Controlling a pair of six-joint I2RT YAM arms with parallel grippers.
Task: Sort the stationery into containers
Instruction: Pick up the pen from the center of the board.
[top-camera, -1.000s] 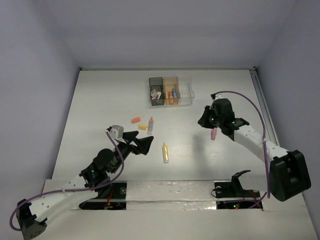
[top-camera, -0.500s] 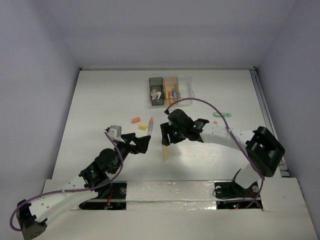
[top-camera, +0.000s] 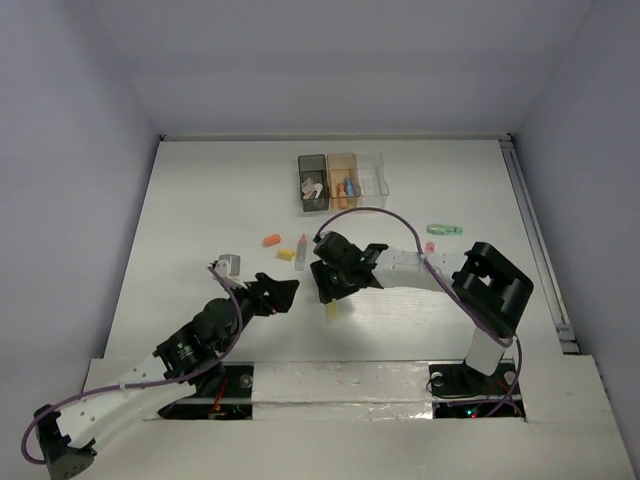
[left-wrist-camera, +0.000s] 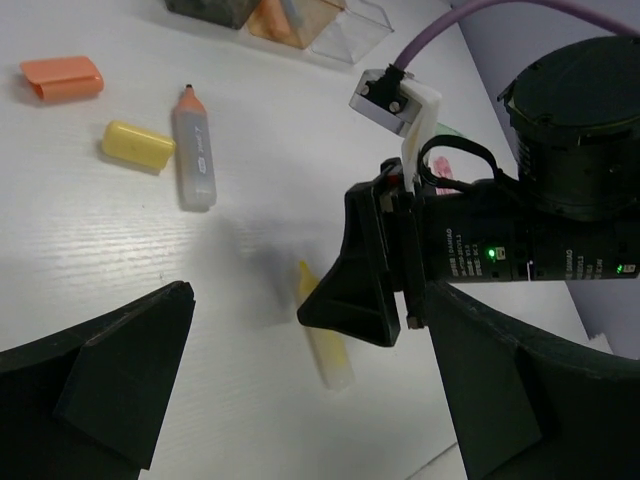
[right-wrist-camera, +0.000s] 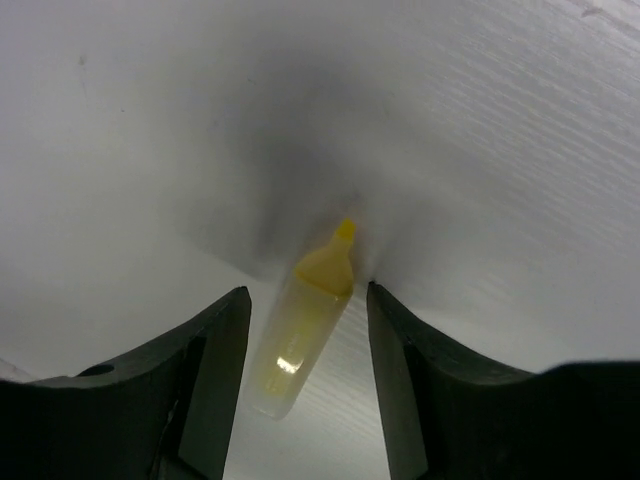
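Note:
A yellow marker (top-camera: 331, 312) (right-wrist-camera: 300, 335) lies flat on the white table. My right gripper (top-camera: 328, 290) (right-wrist-camera: 306, 290) is lowered over it and open, one finger on each side with a gap to the marker. My left gripper (top-camera: 280, 290) (left-wrist-camera: 310, 295) hovers just left of it, wide open and empty. The same marker (left-wrist-camera: 325, 345) shows in the left wrist view, under the right gripper's finger. The containers stand at the back: dark grey (top-camera: 313, 182), orange (top-camera: 342, 180) and clear (top-camera: 371, 178). The grey and orange ones hold stationery.
An orange piece (top-camera: 271, 240) (left-wrist-camera: 62, 78), a yellow piece (top-camera: 286, 254) (left-wrist-camera: 138, 146) and a grey marker with an orange tip (top-camera: 301, 251) (left-wrist-camera: 195, 145) lie just beyond the grippers. A mint green marker (top-camera: 445, 229) lies at the right.
My right arm swung from the table's right side to the middle, opened and came down over the yellow marker. The pink marker still lies on the table. My left gripper drew back slightly.

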